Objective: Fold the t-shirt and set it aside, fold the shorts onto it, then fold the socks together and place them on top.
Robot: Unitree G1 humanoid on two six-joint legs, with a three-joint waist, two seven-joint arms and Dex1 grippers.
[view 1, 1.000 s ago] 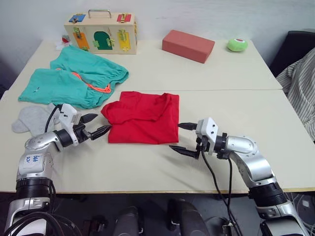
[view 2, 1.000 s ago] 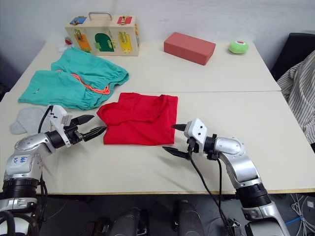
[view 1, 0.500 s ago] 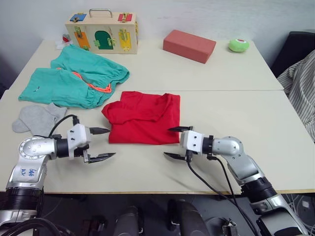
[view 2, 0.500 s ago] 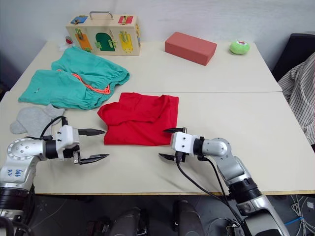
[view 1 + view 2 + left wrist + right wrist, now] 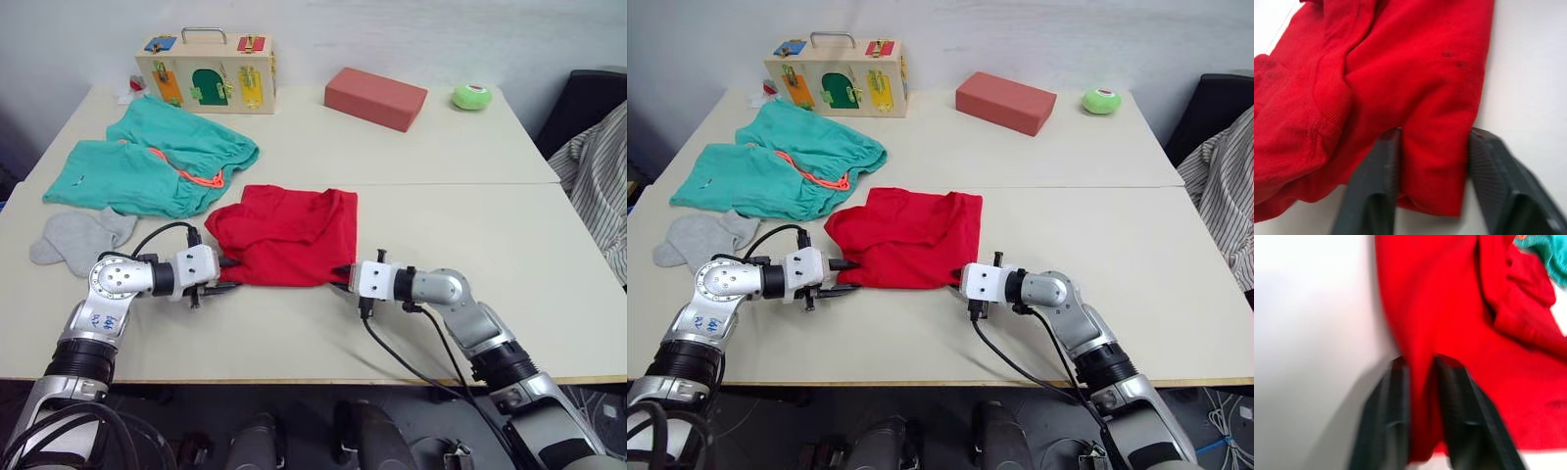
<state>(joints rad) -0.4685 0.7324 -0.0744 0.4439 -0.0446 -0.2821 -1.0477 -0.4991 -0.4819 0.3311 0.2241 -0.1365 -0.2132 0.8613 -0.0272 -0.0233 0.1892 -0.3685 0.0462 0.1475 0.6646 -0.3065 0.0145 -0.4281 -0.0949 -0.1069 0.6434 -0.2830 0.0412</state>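
Pale table (image 5: 490,235) carries the half-folded t-shirt (image 5: 289,235) at its middle. Left gripper (image 5: 1435,191) straddles the near left corner, fingers part-open; right gripper (image 5: 1420,406) is nearly pinched on the near right corner. Soft, light, floppy cloth: best held at corners

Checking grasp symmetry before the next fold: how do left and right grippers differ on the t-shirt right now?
The left gripper straddles the near left corner of the t-shirt with its fingers well apart; the right gripper has the near right corner pinched in a narrow gap. The left wrist view shows bunched folds, the right wrist view a flatter edge. Both sit low on the table, cloth between their fingers.
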